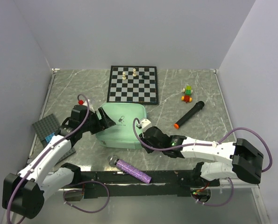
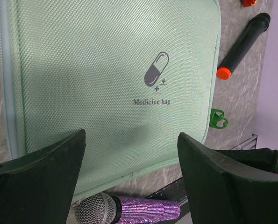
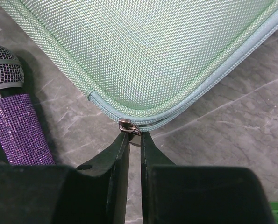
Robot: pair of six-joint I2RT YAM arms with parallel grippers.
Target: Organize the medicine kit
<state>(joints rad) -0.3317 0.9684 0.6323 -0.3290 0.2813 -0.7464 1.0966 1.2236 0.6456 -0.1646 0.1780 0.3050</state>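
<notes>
Right wrist view: the right gripper (image 3: 131, 136) is almost closed, its jaws a thin slit apart, and it pinches the small metal zip pull (image 3: 126, 125) at a rounded corner of the medicine kit (image 3: 153, 51). At the left of that frame a purple glitter microphone (image 3: 15, 121) lies on the grey marbled bench (image 3: 232, 121), near the kit but apart from it. In the left wrist view the left gripper (image 2: 131, 137) is spread wide and grasps nothing. Its jaws stand over the kit's lower edge, and I cannot tell whether they touch it. The pill logo (image 2: 156, 69) sits above the gap. A black stick (image 2: 241, 44) with an orange tip lies at upper right. In the top view the kit lies with its lid side up at the centre of the bench, just below the chessboard (image 1: 132, 84).
</notes>
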